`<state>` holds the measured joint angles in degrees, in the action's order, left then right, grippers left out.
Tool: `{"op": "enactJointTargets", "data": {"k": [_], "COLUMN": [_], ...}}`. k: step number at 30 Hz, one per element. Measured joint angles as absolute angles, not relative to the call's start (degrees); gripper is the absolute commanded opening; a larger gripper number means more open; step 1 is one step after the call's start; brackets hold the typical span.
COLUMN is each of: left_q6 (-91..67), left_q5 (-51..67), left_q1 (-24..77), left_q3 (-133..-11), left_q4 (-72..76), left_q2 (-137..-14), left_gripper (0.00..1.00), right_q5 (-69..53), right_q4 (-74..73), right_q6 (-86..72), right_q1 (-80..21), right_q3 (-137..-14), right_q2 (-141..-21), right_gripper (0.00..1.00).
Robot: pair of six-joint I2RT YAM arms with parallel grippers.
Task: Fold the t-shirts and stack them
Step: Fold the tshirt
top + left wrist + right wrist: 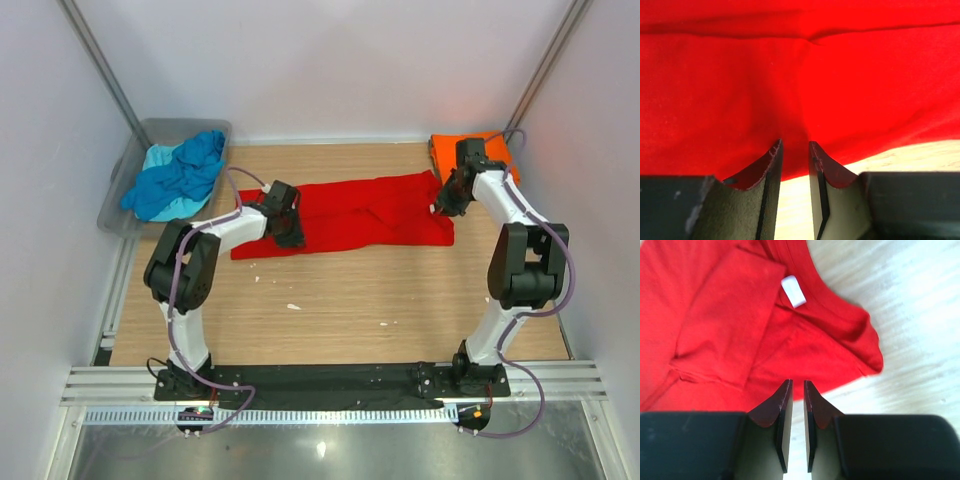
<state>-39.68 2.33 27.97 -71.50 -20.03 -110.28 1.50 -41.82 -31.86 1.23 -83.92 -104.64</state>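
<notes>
The bright red t-shirt (370, 210) lies folded into a long strip across the middle of the wooden table. My left gripper (290, 232) is over its left part. In the left wrist view its fingertips (794, 142) sit at the red cloth's (800, 75) near edge, jaws apart, with bare table between them. My right gripper (440, 207) is at the shirt's right end. In the right wrist view its jaws (796, 381) stand a narrow gap apart with nothing between them, just short of the collar end (730, 325) with its white label (793, 291). An orange t-shirt (445, 155) lies at the back right.
A grey translucent tub (118, 190) at the back left holds a blue t-shirt (185, 175) and a pale turquoise one (160, 158). White walls close in the table on three sides. A few small white specks lie on the wood in front of the red shirt.
</notes>
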Motion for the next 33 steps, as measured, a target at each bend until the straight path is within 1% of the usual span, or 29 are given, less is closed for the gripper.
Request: {"op": "enactJointTargets", "data": {"k": [9, 15, 18, 21, 22, 27, 33], "left_q6": [-44.86, -49.06, -51.37, -53.71, -54.13, -55.11, -50.46], "left_q5": [-3.84, -7.22, -8.84, -10.31, -10.63, -12.99, -18.41], "left_q1": [28.12, 29.39, 30.92, 32.51, 32.75, 33.04, 33.01], "left_q3": [-61.49, -53.19, -49.15, -46.06, -45.39, -44.4, -51.68], "left_q4": [-19.42, -19.99, -20.21, -20.73, -21.19, -25.17, -30.3], "left_q2": [-102.43, -95.13, -91.35, -88.05, -87.07, -80.86, -75.61], "left_gripper": [0.29, 0.3, 0.31, 0.32, 0.32, 0.39, 0.45], "right_q5": [-0.36, -3.64, -4.82, -3.77, -2.94, 0.67, 2.96], "right_q4": [-39.94, -34.28, -31.79, -31.11, -31.27, -30.85, -30.04], "right_q6": [-31.62, -31.64, -31.68, -32.91, -33.78, -40.51, -43.31], "right_q1": [1.23, 1.02, -0.21, -3.68, -5.32, -11.6, -13.3], "right_q3": [-75.53, -69.28, -70.06, -72.71, -73.63, -73.8, -71.83], "right_q2": [-96.33, -95.44, -97.27, -99.88, -100.55, -101.16, -102.69], "right_gripper": [0.21, 0.22, 0.22, 0.22, 0.24, 0.24, 0.23]}}
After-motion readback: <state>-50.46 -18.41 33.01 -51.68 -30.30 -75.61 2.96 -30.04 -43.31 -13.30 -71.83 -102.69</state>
